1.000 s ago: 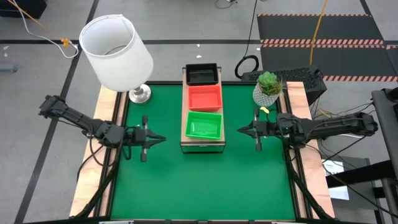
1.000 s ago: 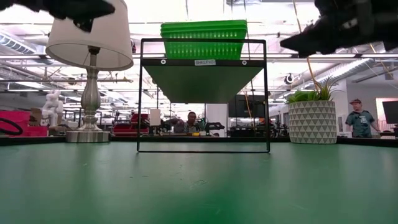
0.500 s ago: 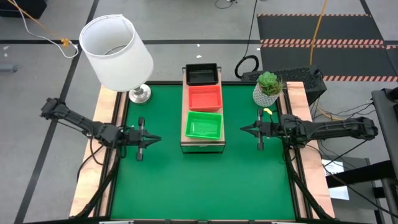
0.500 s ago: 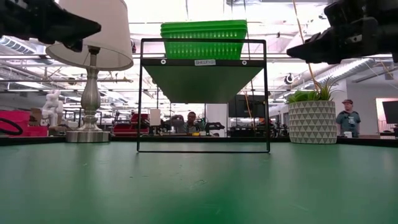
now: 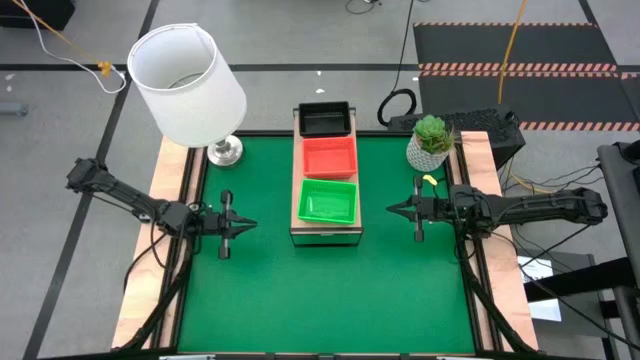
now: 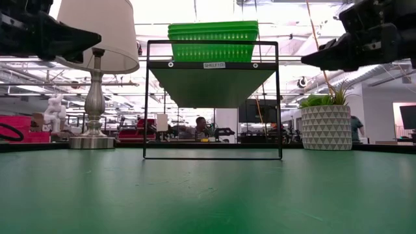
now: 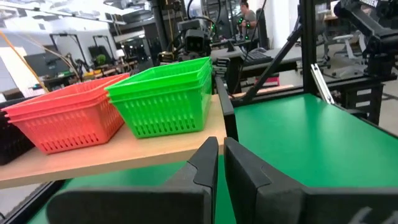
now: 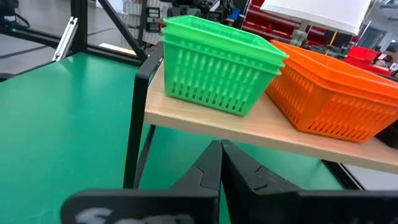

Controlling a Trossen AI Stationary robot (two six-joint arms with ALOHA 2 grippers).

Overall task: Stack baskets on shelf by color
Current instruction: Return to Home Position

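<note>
Black baskets (image 5: 325,120), orange baskets (image 5: 329,158), green baskets (image 5: 329,201) along the shelf (image 5: 325,229).

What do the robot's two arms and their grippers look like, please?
Both the left arm and right arm are slim, black, jointed links with dark cables trailing below. The left gripper and right gripper each carry two black, tapering fingers on a crossbar.

Slim black jointed arms (image 5: 120,192), trailing black cables (image 5: 163,272), tapered dark gripper fingers (image 7: 205,163).
</note>
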